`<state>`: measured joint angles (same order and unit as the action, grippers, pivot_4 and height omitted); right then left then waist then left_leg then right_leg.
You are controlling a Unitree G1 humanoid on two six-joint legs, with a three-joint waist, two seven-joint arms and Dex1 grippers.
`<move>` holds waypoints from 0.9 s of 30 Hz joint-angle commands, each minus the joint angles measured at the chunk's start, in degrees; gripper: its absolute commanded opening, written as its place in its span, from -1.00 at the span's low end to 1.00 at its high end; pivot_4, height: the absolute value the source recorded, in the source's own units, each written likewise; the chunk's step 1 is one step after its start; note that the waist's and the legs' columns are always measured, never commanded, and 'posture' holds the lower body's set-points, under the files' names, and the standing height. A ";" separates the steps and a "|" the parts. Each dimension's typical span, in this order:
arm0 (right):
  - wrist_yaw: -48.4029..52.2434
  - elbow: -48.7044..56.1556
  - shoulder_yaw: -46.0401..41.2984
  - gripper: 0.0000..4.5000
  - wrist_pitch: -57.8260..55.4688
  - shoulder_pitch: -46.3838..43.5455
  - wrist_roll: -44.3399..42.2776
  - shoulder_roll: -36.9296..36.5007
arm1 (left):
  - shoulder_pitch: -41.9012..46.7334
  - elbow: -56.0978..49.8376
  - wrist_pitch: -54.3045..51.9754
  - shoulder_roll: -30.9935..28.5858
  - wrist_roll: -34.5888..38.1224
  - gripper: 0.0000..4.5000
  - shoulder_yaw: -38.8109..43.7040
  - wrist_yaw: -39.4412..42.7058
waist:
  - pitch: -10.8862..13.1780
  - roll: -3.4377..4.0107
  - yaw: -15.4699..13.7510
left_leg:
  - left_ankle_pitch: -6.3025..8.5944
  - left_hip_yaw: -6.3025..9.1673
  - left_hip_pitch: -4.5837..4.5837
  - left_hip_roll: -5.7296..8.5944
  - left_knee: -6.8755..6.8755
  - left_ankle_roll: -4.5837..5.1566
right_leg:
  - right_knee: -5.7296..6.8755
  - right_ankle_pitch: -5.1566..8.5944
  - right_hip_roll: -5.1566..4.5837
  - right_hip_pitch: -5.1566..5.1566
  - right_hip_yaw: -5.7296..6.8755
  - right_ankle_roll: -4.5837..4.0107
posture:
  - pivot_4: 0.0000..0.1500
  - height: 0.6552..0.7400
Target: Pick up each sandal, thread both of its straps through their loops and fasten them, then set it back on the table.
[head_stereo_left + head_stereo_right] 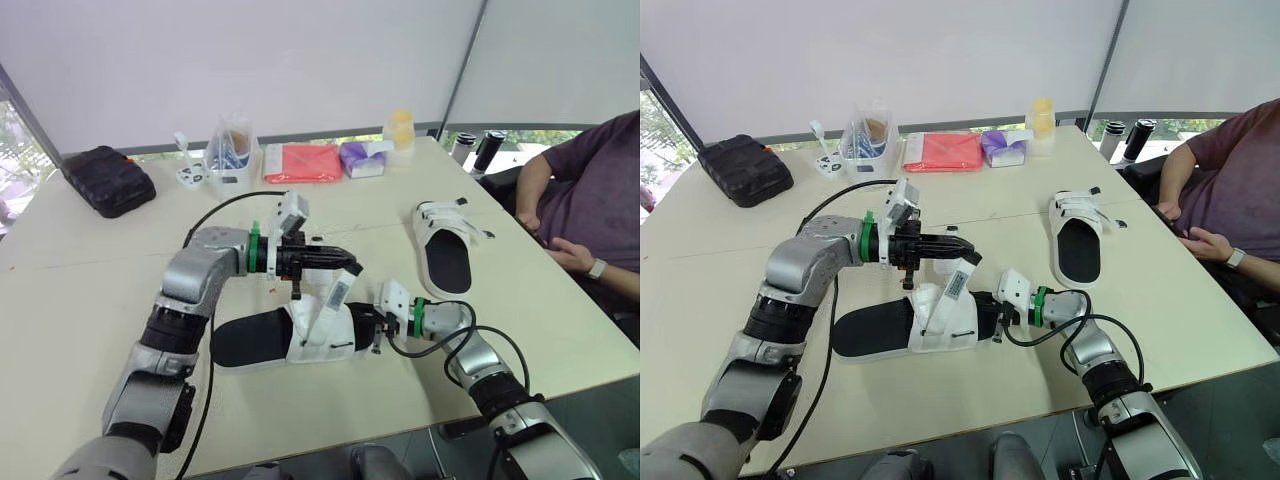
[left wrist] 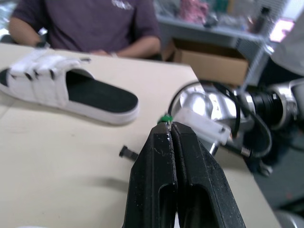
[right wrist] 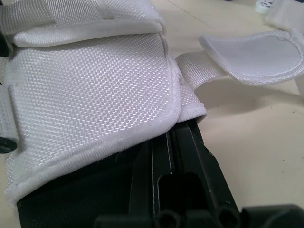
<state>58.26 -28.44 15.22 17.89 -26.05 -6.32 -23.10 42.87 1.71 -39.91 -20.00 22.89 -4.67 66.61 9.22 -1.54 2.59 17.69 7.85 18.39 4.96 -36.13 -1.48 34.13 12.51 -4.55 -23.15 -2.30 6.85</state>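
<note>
The sandal (image 1: 250, 340) lies at 6 o'clock of the left pincer (image 1: 352, 263), which pinches its strap (image 1: 337, 293); the closed right pincer (image 1: 378, 325) sits at its 3 o'clock.

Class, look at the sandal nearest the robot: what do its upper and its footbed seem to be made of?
Upper: white woven fabric, probably synthetic; a fine basket-weave texture and stitched, bound edges show. Footbed: black, matte, likely foam or rubber; smooth, no shine, but too far to be sure.
</note>
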 commanded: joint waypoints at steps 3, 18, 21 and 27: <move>-0.67 -7.44 3.38 -1.00 -3.32 3.19 5.69 -0.23 | -1.81 -5.08 -2.14 0.01 3.06 -0.99 5.33 -8.96 | 0.00 -0.01 -0.05 | 0.00 0.00 -0.01 0.00 -0.01 0.00 | 0.00 0.00 0.01 0.01 0.00 0.00 | 1.00 1.00; -0.77 -8.05 3.79 -1.00 -2.80 3.30 5.93 0.38 | -8.17 -2.94 -0.64 -1.67 3.45 -0.99 10.00 -20.95 | -0.01 -0.01 -0.01 | -0.02 0.00 -0.03 0.00 -0.01 -0.05 | 0.00 -0.01 0.02 0.03 0.01 -0.03 | 1.00 1.00; -0.96 -7.68 3.92 -1.00 -2.69 3.76 6.01 0.47 | -9.40 -3.59 -1.10 -2.62 3.94 -0.99 10.34 -21.58 | -0.02 -0.01 -0.01 | -0.02 0.00 -0.03 0.00 -0.01 -0.05 | 0.00 -0.01 0.02 0.03 0.01 -0.03 | 1.00 1.00; -0.93 -7.54 4.07 -1.00 -2.48 4.21 6.01 0.33 | -12.47 -5.46 -1.37 -2.20 5.24 -0.99 10.08 -23.71 | -0.03 -0.01 -0.02 | -0.02 0.00 -0.03 0.00 0.00 -0.05 | 0.00 -0.01 0.00 0.03 0.01 -0.04 | 1.00 1.00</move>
<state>57.66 -28.89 15.23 18.63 -25.84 -6.30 -22.83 30.52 -1.45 -42.19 -22.09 27.13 4.20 43.47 9.20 -1.55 2.57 17.67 7.85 18.35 4.96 -36.13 -1.53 34.13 12.49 -4.55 -23.12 -2.28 6.81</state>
